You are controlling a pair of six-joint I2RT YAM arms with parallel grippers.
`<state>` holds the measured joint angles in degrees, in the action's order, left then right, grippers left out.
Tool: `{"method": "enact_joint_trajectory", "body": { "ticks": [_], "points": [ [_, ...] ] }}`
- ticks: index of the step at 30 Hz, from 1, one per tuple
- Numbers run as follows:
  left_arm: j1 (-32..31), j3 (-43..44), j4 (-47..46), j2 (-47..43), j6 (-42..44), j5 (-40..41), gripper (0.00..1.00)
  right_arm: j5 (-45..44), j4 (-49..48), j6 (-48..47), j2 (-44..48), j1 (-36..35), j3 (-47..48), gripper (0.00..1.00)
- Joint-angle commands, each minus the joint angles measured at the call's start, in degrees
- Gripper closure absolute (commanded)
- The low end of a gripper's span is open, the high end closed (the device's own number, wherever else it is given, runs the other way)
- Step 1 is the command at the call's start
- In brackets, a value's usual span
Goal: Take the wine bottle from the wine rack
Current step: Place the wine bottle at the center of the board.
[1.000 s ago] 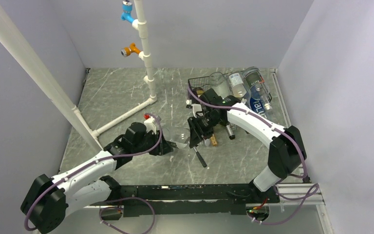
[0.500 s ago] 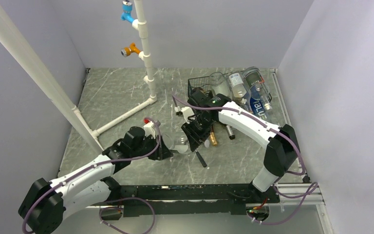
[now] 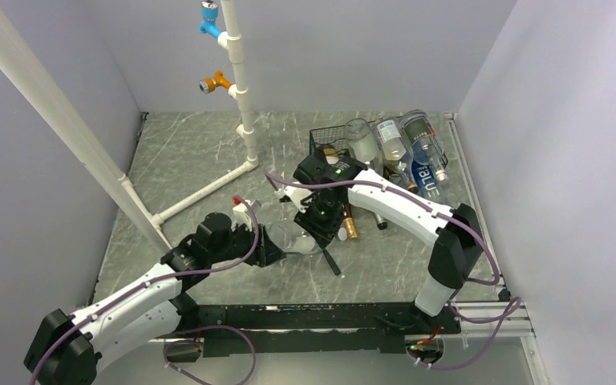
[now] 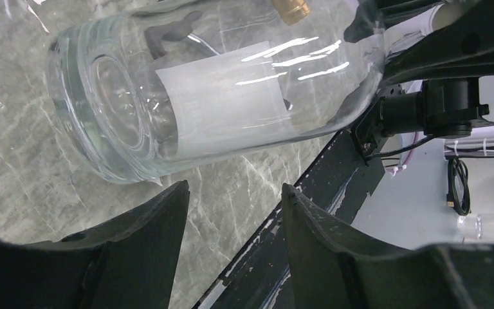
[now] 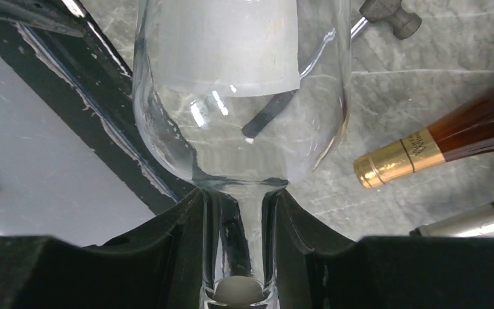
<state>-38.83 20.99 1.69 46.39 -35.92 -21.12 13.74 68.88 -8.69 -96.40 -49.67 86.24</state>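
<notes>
A clear glass wine bottle point(image 3: 295, 237) with a pale label lies almost level over the marble table, left of the wine rack point(image 3: 327, 141). My right gripper point(image 5: 240, 219) is shut on its neck, with a finger on each side. The bottle's body point(image 5: 231, 84) stretches away from that gripper. My left gripper point(image 4: 231, 193) is open with nothing between its fingers. It sits just short of the bottle's thick base point(image 4: 112, 103) and does not touch it. In the top view the left gripper point(image 3: 277, 247) is at the bottle's left end and the right gripper point(image 3: 321, 224) at its right end.
Several more bottles point(image 3: 393, 144) rest on and beside the black wire rack at the back right. An amber bottle with a gold cap point(image 5: 418, 151) and a hammer point(image 5: 389, 16) lie on the table by the right gripper. A white pipe stand point(image 3: 241, 96) rises at the back left.
The right arm has turned the clear bottle almost on the spot, left of the rack. The left gripper, partly open near the bottle's base a second ago, has opened wider.
</notes>
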Motion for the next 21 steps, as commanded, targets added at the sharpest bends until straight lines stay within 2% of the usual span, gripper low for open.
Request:
{"method": "enact_joint_trajectory", "body": {
  "ticks": [1,11,16,21],
  "points": [
    [-0.24,-1.22,-3.63,-1.18,1.91,-0.50,0.39,-3.42,-0.86,-5.17,2.28,-3.29,5.47,1.00],
    [-0.24,-3.74,-5.86,-4.40,3.96,2.31,0.30,-13.04,-0.12,-13.43,1.69,-6.99,5.61,1.00],
    [-0.23,-5.08,-6.00,-6.51,1.15,5.01,0.26,-11.93,3.15,-19.75,0.46,-7.03,8.57,1.00],
    [-0.20,-6.05,-4.38,-8.28,-2.62,10.79,0.26,-11.55,5.96,-25.66,-0.23,-7.46,9.92,1.00]
  ]
}}
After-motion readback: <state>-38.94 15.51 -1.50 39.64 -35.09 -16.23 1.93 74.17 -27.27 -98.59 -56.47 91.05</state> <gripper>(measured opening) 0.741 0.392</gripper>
